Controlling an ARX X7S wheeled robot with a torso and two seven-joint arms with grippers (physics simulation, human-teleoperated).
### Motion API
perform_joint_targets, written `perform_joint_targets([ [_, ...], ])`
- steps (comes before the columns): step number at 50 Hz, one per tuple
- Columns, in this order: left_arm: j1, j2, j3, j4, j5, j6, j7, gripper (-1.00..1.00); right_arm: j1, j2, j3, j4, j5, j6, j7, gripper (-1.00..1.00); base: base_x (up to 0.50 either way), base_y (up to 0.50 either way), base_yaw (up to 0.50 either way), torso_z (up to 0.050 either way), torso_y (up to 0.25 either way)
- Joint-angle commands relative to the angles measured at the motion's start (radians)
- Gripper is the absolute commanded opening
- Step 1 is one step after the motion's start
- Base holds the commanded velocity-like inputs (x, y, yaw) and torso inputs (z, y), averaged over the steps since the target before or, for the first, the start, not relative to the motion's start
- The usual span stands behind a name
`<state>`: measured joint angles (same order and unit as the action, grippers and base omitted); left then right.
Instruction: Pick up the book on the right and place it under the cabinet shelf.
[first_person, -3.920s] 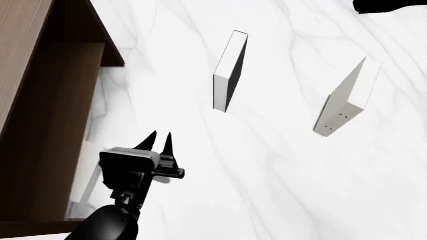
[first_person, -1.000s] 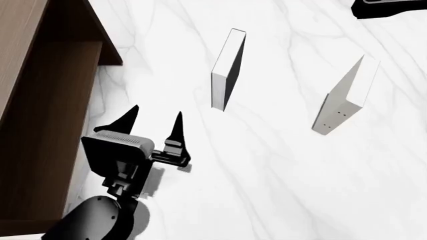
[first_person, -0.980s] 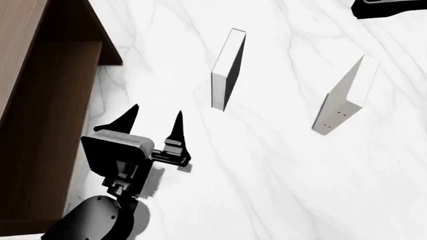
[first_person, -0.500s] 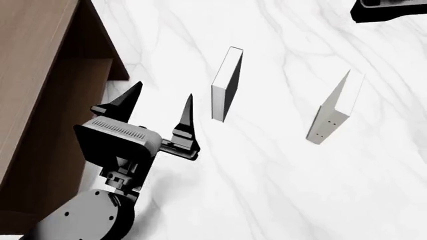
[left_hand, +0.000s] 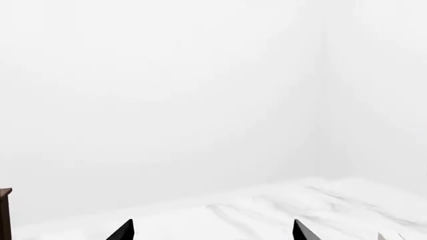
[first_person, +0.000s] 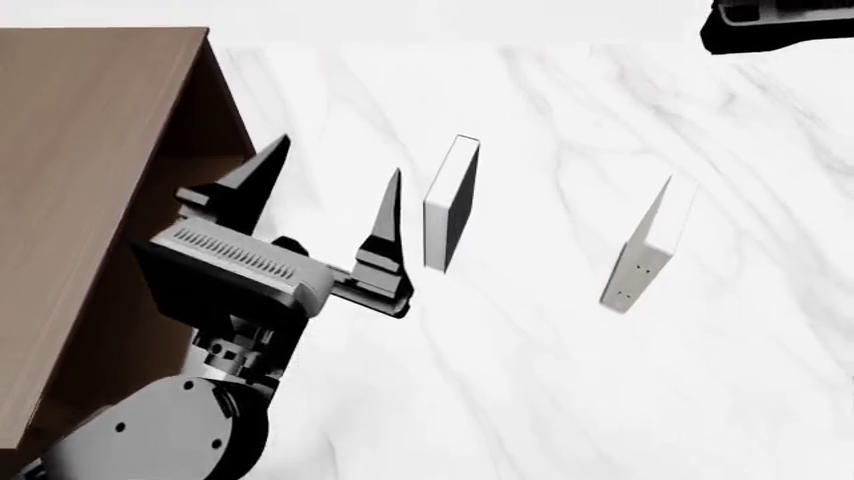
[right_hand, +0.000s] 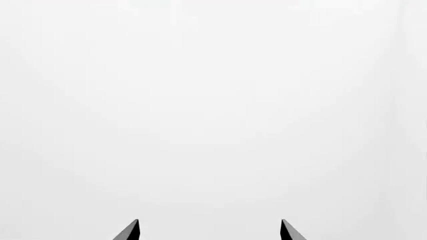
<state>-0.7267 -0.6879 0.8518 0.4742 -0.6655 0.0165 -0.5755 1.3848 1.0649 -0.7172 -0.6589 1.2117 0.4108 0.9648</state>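
**Left wrist view.** Left gripper (left_hand: 212, 230): only the two fingertips show, set wide apart with nothing between them. A sliver of the cabinet (left_hand: 4, 215) sits at the frame edge. Everything else is marble table (left_hand: 267, 215) and blank wall, save a bit of a book at the bottom right edge.

**Head view.** The change: the left jaws were almost closed low beside the cabinet a few seconds ago. Now they are spread wide and lifted away from the cabinet's foot, and the view has tipped up to take in the cabinet's top. I read this as a release followed by a retreat. The plain grey book cannot be seen now, because the arm covers the cabinet's base where a pale slab lay earlier. So I can't confirm the placement.

Out from the cabinet's open side stands the black-covered book (first_person: 451, 205), just beyond the outer fingertip. The dotted-spine book (first_person: 643, 250) is farther out again. Open marble lies beyond both.

**Right wrist view.** Right gripper (right_hand: 209, 227): tips spread, empty, facing only blank white. The cabinet is not in sight.
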Motion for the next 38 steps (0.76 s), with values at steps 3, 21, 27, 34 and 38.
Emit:
perform_joint_targets([
  [3, -0.039, -0.012, 0.001, 0.068, -0.005, -0.059, -0.026, 1.00, -0.013, 0.009, 0.004, -0.011, 0.001, -0.009, 0.001, 1.00, 0.00, 0.00, 0.00, 0.000, 0.135],
  [21, -0.157, -0.069, -0.036, 0.221, -0.078, -0.215, -0.108, 1.00, -0.039, 0.026, 0.006, -0.056, 0.003, -0.027, -0.014, 1.00, 0.00, 0.00, 0.00, 0.000, 0.135],
  [27, -0.202, -0.098, -0.059, 0.271, -0.122, -0.269, -0.143, 1.00, -0.046, 0.027, 0.006, -0.073, 0.002, -0.032, -0.016, 1.00, 0.00, 0.00, 0.00, 0.000, 0.141],
  [34, -0.261, -0.125, -0.086, 0.320, -0.180, -0.327, -0.176, 1.00, -0.065, 0.032, 0.006, -0.108, 0.006, -0.044, -0.004, 1.00, 0.00, 0.00, 0.00, 0.000, 0.159],
  [38, -0.283, -0.136, -0.098, 0.341, -0.201, -0.345, -0.190, 1.00, -0.072, 0.034, 0.004, -0.131, 0.009, -0.047, 0.003, 1.00, 0.00, 0.00, 0.00, 0.000, 0.165],
])
